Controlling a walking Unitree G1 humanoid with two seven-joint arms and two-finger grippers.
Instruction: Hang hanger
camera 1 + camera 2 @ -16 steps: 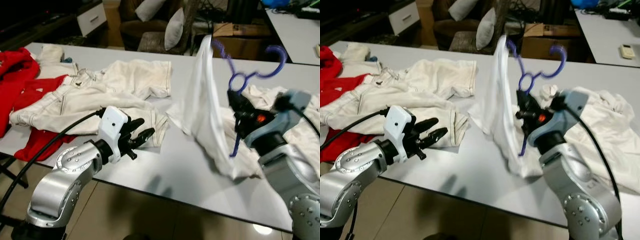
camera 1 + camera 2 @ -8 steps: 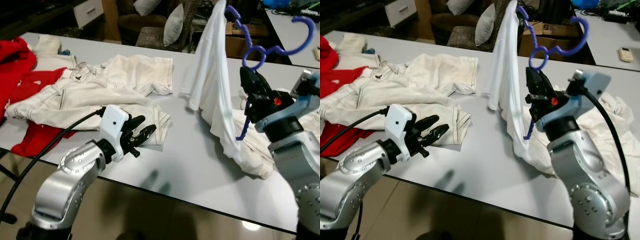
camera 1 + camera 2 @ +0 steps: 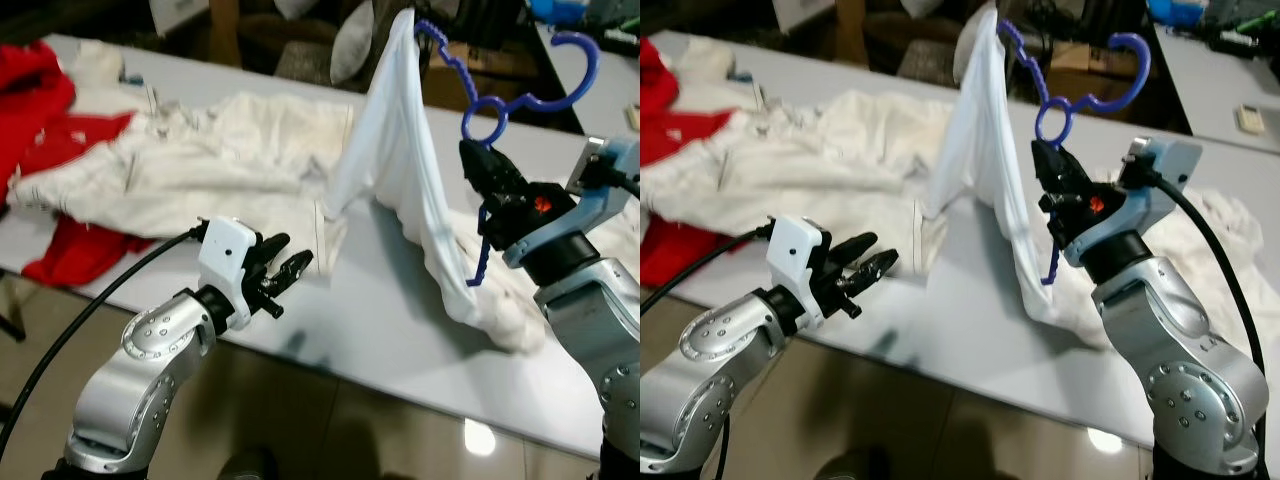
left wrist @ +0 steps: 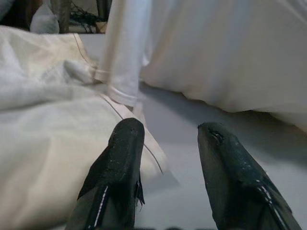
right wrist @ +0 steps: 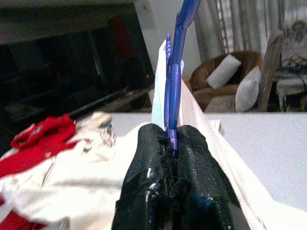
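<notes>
A blue plastic hanger (image 3: pixel 520 90) stands raised over the right part of the grey table (image 3: pixel 380 320), hook up. My right gripper (image 3: pixel 478 172) is shut on its neck, and the wrist view shows the fingers (image 5: pixel 153 163) pinched around the blue hanger (image 5: pixel 173 96). A white garment (image 3: pixel 410 180) drapes from one hanger arm down to the table, its lower end bunched near my right arm. My left gripper (image 3: pixel 290 270) hovers open near the table's front edge, close to the hem of the cream clothes (image 3: pixel 200 170), holding nothing.
Cream clothes and red garments (image 3: pixel 40 90) cover the table's left half. More white cloth (image 3: pixel 1230 230) lies behind my right arm. Armchairs with cushions (image 3: pixel 350 50) stand beyond the table. A second table (image 3: pixel 1220 70) is at the far right. Tiled floor (image 3: pixel 350 430) lies in front.
The camera has shifted. My right gripper holds the hanger raised, a little higher than half a second ago, with more of the garment lifted off the table. The left gripper stays open.
</notes>
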